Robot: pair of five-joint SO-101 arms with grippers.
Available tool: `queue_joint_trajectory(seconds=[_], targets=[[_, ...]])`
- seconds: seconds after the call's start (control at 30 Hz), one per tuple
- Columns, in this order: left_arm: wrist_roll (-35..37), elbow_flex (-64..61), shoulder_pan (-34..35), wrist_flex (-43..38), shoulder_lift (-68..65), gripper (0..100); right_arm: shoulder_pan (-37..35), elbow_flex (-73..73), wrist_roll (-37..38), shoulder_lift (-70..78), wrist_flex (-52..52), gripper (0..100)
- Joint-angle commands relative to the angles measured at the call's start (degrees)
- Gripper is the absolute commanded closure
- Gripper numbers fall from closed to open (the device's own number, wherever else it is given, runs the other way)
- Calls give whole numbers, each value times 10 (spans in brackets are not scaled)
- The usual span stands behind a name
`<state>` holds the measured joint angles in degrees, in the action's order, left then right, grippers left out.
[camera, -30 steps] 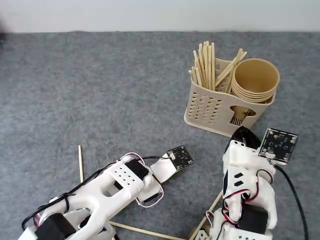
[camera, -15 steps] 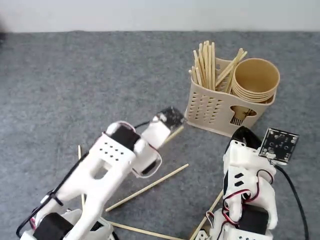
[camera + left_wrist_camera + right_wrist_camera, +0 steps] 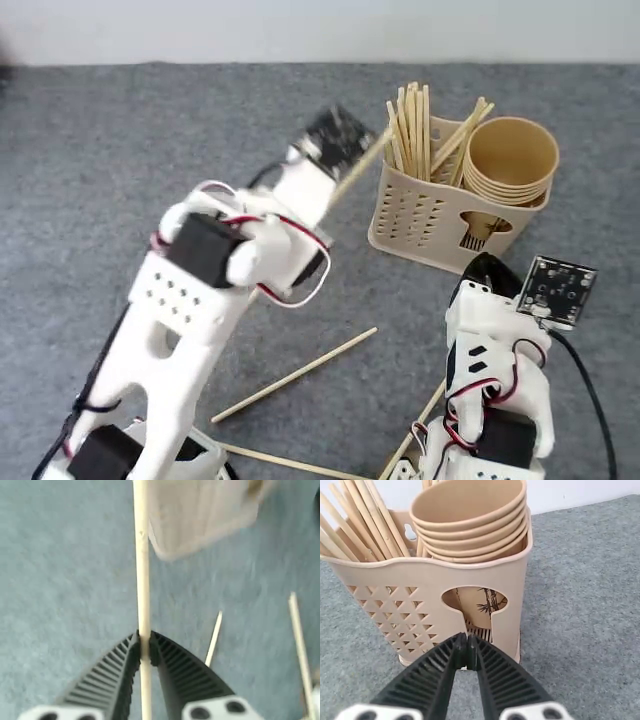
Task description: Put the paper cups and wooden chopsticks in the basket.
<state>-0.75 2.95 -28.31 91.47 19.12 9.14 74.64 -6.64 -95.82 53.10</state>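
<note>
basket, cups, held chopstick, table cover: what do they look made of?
Basket: likely moulded plastic, beige, smooth matte, lattice cut-outs. Cups: probably paper, tan, thin stacked rims. Held chopstick: looks like pale bare wood, faint specks. Table cover: grey fuzzy fabric, maybe felt or carpet.

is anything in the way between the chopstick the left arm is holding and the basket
Nothing visible stands between them. The left pincer is shut on the chopstick, whose tip is close to the basket rim. The standing chopsticks crowd that compartment, so it may need a gap.
</note>
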Motion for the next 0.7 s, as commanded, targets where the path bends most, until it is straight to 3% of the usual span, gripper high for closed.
queue_joint_trajectory(seconds=[0.0,0.37,0.67], targets=[[62,96,-3,-26,12,987,4,-16,-4,-6,-15,990],[282,75,-4,-393,11,987,4,-15,-4,-6,-15,990],[302,-162,-29,-865,11,987,3,-14,-4,-6,-15,990]])
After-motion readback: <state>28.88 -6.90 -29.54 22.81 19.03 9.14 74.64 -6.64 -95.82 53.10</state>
